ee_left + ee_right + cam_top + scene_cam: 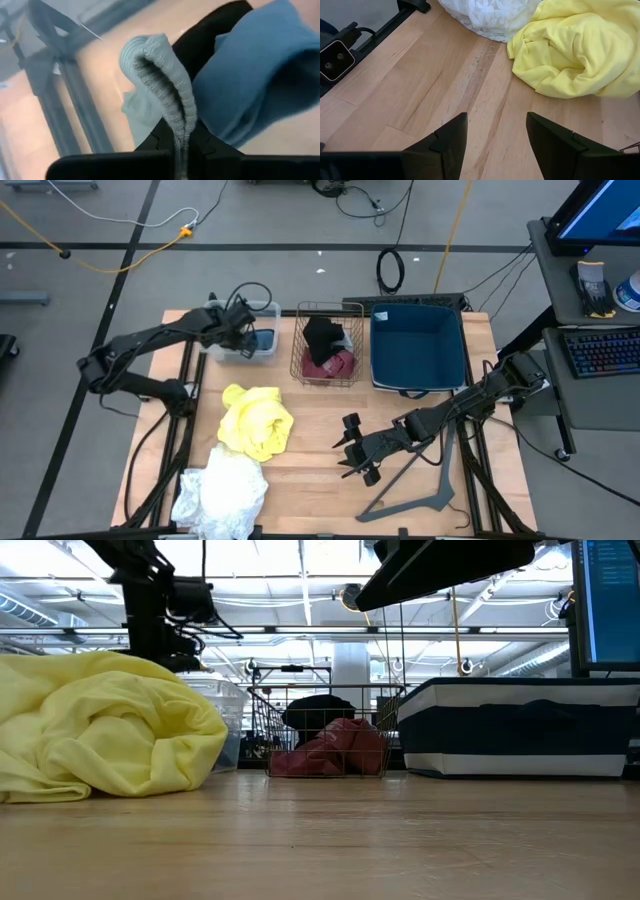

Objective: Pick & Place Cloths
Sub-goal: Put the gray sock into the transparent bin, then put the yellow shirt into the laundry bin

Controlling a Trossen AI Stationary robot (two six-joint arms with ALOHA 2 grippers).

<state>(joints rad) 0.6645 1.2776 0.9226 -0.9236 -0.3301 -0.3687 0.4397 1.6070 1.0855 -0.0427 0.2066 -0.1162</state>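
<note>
Two arms over the wooden table (320, 480); positions noted against the wire basket (328, 345) at the table's far middle.

Left of the basket — a clear plastic bin (243, 332) at the far edge. The left gripper (243, 332) is over this bin, fingers pinched tight on a ribbed light grey-green cloth (165, 85); in the left wrist view the fabric fold rises straight out of the closed fingertips. Behind it in that view, a teal-blue cloth (260, 70) with a dark fabric showing above it; blue also shows inside the bin from above.

Nearer than the basket and to its left — the yellow cloth (257, 420), bunched, lying on bare wood. Nearer still, at the front edge, the white cloth (222, 492), crumpled, touching the yellow one's near side.

In the basket itself — a black cloth (322, 335) on top of a maroon-pink cloth (335, 364); the low view shows the same stack through the wires.

Right of the basket, just beside it — a navy fabric bin (418, 348).

Nearer than the basket and slightly right — the right gripper (358, 450), fingers parted with only bare wood between them, holding nothing. It points toward the yellow cloth, apart from it. A grey plastic hanger (425, 485) lies on the table just beside this arm, toward the front edge.
</note>
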